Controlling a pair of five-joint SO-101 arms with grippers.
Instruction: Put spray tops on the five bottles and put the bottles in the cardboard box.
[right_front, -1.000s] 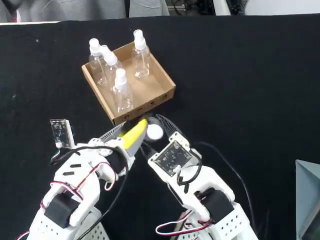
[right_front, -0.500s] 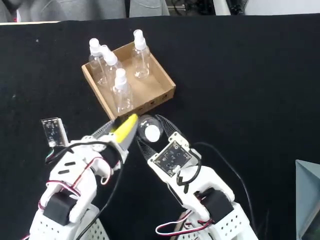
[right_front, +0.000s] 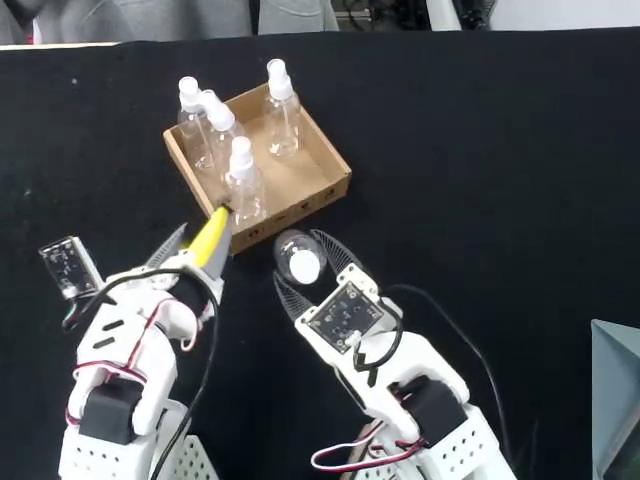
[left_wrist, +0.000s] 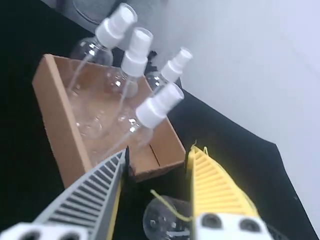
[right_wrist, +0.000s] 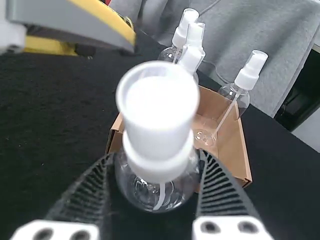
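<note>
No legible text, numbers or signs.

You'll find faint markings on the two small circuit boards at the arms' wrists in the high view, the right-arm board (right_front: 344, 311) and the left-arm board (right_front: 66, 267), but they are too small to read. Dark spots along the near wall of the cardboard box (right_front: 292, 212): you can't tell whether they are print. The bottle (right_wrist: 152, 187) clamped in the right claw (right_wrist: 156, 157) sits close to the wrist camera, with nothing on it you can read.

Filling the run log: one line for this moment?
box: four capped bottles | right gripper: shut on fifth bottle | left gripper: open, empty
</note>
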